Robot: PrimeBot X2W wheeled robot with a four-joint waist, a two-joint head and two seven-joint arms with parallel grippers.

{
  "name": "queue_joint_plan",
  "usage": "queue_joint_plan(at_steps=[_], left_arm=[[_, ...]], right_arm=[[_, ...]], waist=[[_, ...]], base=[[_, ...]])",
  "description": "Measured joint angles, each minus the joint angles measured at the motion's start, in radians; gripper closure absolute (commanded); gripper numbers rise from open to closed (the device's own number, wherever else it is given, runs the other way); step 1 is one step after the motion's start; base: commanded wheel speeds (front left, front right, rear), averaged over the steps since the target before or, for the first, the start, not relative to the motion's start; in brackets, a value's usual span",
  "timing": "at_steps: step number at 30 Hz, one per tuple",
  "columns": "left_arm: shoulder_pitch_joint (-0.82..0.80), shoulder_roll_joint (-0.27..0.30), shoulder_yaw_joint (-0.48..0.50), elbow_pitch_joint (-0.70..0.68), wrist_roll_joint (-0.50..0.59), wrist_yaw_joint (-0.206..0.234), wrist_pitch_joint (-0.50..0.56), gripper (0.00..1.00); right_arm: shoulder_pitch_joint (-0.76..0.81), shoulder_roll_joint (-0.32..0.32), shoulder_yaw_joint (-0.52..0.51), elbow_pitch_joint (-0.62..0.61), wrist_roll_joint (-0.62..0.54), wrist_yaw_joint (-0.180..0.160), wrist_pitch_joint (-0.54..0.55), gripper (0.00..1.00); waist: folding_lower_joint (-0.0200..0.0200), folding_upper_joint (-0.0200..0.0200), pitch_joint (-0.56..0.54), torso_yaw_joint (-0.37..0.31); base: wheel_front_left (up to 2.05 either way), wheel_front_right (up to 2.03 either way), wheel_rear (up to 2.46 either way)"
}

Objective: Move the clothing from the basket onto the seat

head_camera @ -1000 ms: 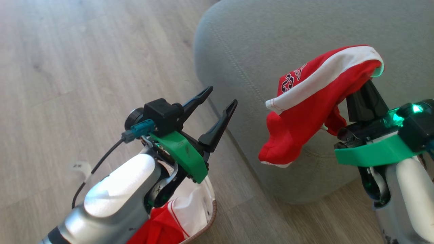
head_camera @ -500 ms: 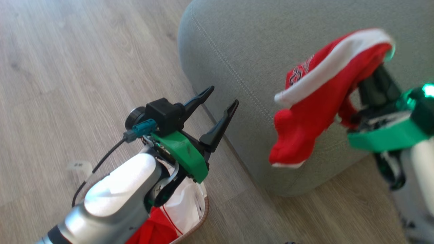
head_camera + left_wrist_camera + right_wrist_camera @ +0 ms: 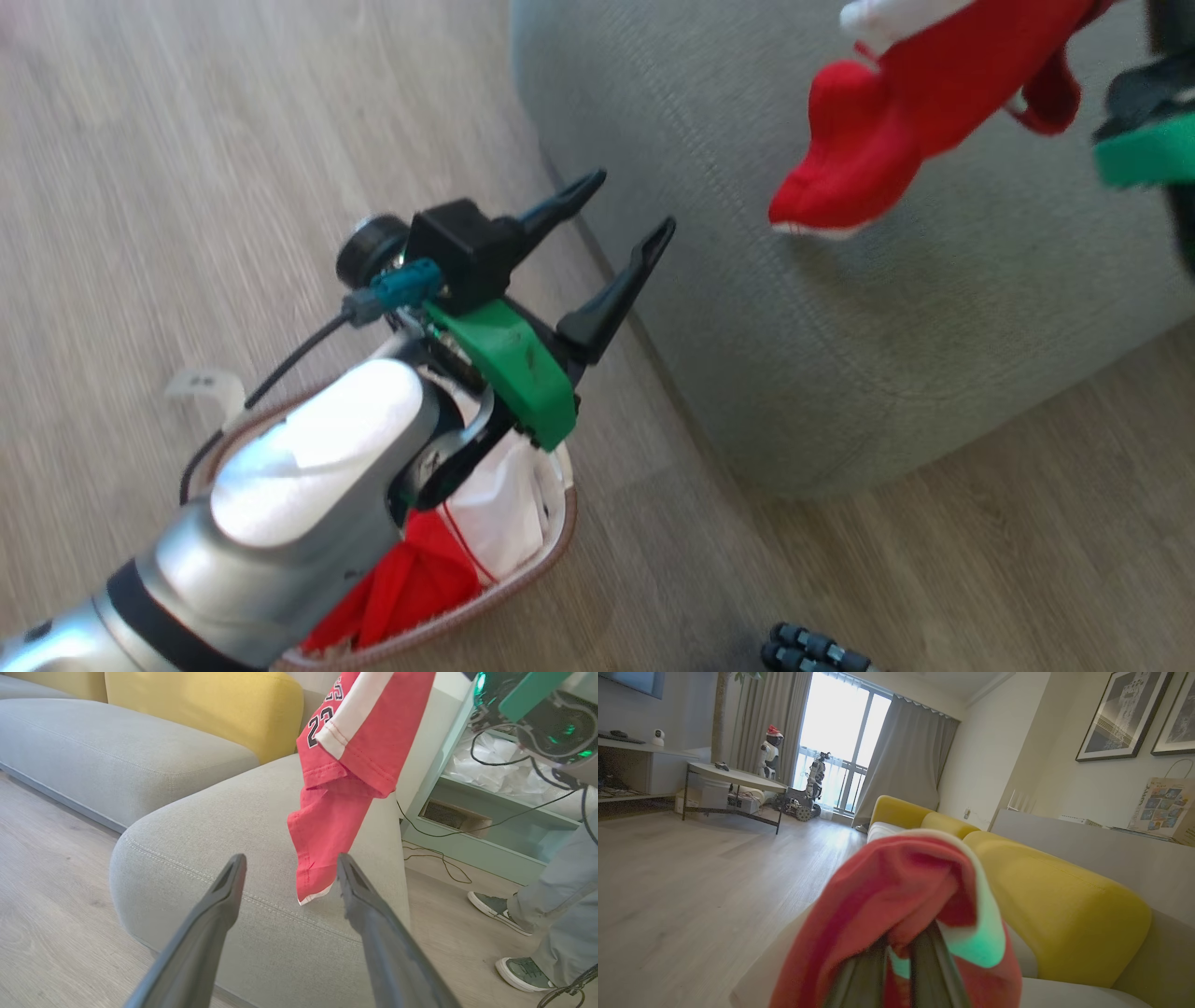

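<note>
The right claw (image 3: 901,956) is pinching a red-and-white garment (image 3: 359,742), thin and matte, with a stitched white stripe and a black-and-white 23. The garment is dangling below that claw, over the seat (image 3: 840,327) but not yet resting on it. The left claw (image 3: 633,203) is hanging spread and empty, with the basket (image 3: 560,523) beneath its wrist. More red and white clothing (image 3: 411,579) is lying crumpled inside that brown-rimmed oval. The seat is a rounded grey woven cushion with pale double stitching. One piece seems to be partway across, with more waiting.
</note>
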Motion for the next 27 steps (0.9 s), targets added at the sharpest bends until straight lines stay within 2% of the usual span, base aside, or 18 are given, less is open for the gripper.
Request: queue_joint_plan(at_steps=[7, 14, 21, 27], left_arm=[[-0.074, 0.005, -0.005, -0.020, 0.026, -0.010, 0.022, 0.00], [-0.137, 0.004, -0.015, -0.044, 0.051, -0.021, 0.043, 0.00], [-0.193, -0.006, -0.021, -0.048, 0.069, -0.036, 0.045, 0.00], [-0.194, -0.009, -0.023, -0.038, 0.069, -0.044, 0.043, 0.00]], right_arm=[[-0.137, -0.093, -0.019, 0.151, 0.056, 0.000, 0.000, 1.00], [-0.237, -0.155, -0.056, 0.262, 0.072, 0.000, 0.000, 1.00], [-0.303, -0.169, -0.071, 0.398, 0.051, 0.000, 0.000, 1.00], [-0.333, -0.157, -0.004, 0.543, 0.057, 0.000, 0.032, 1.00]], waist=[[0.0001, 0.0000, 0.102, 0.040], [0.0000, 0.0000, 0.200, 0.078], [0.0001, 0.0000, 0.283, 0.115], [0.0000, 0.0000, 0.318, 0.148]], base=[[0.00, 0.00, 0.00], [0.00, 0.00, 0.00], [0.00, 0.00, 0.00], [0.00, 0.00, 0.00]])
